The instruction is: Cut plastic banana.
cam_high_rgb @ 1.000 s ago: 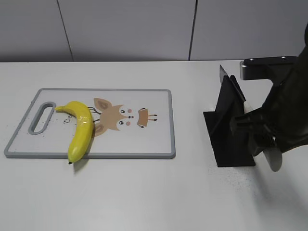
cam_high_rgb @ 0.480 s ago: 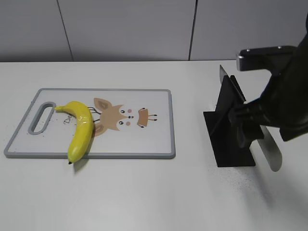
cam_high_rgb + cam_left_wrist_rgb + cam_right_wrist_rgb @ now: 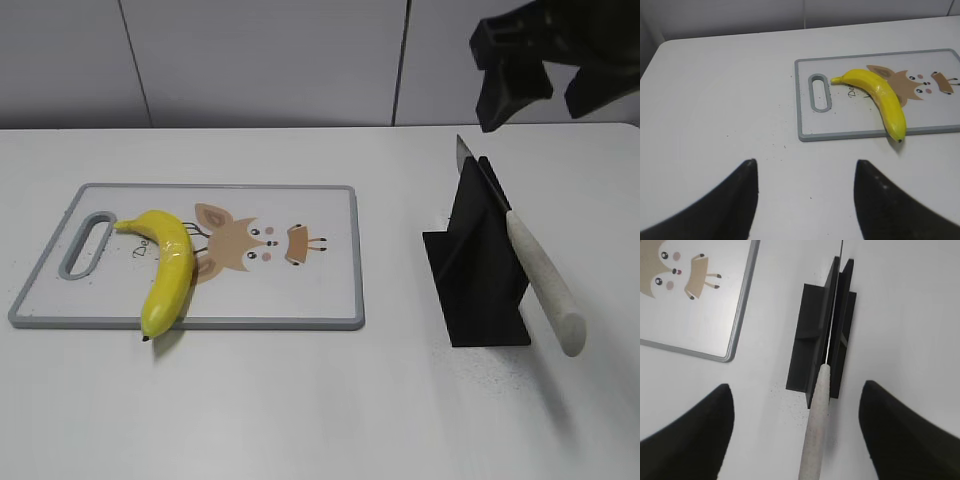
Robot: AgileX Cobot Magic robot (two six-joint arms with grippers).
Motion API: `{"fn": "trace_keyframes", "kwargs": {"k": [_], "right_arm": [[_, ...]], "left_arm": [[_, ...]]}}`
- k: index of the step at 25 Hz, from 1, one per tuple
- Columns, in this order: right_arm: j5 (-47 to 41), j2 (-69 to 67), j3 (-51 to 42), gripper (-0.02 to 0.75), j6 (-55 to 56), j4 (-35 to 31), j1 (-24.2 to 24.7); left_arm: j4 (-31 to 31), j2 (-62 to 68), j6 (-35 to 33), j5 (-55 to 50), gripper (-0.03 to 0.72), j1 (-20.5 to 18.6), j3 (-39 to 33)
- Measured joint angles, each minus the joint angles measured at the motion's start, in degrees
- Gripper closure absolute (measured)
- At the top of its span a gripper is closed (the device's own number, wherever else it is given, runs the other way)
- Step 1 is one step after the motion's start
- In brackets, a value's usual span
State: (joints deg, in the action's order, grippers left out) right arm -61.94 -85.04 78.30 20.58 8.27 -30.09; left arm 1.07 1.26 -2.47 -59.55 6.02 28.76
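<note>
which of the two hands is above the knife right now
The right hand: its wrist view looks straight down on the pale-handled knife in the black stand. The left hand hangs over bare table.

Glossy, smooth yellow plastic on the banana (image 3: 167, 269). Smooth matt board (image 3: 330, 215), grey-rimmed. Matt black holder (image 3: 478, 280). Knife (image 3: 540, 282): speckled, stone-like pale handle, thin metal blade. Matt white table (image 3: 320, 400), faintly specked.

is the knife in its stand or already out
In: the knife sits slotted in the black stand, handle sticking out, and the right gripper is open above it.
</note>
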Motion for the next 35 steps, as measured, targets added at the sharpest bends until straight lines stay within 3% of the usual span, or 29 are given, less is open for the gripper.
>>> {"fn": "trace_keyframes", "kwargs": {"k": [10, 20, 35], "right_arm": [[-5.8, 4.5, 4.1, 0.146, -11.0, 0.4, 0.0], [-6.1, 17.1, 3.6, 0.146, -15.3, -5.1, 0.0], [-3.0, 39.7, -18.4, 0.147, -23.2, -5.4, 0.0]], "left_arm": [[0.0, 0.0, 0.0, 0.0, 0.105, 0.0, 0.0], [0.0, 0.0, 0.0, 0.0, 0.105, 0.0, 0.0], [0.0, 0.0, 0.0, 0.0, 0.105, 0.0, 0.0]]}}
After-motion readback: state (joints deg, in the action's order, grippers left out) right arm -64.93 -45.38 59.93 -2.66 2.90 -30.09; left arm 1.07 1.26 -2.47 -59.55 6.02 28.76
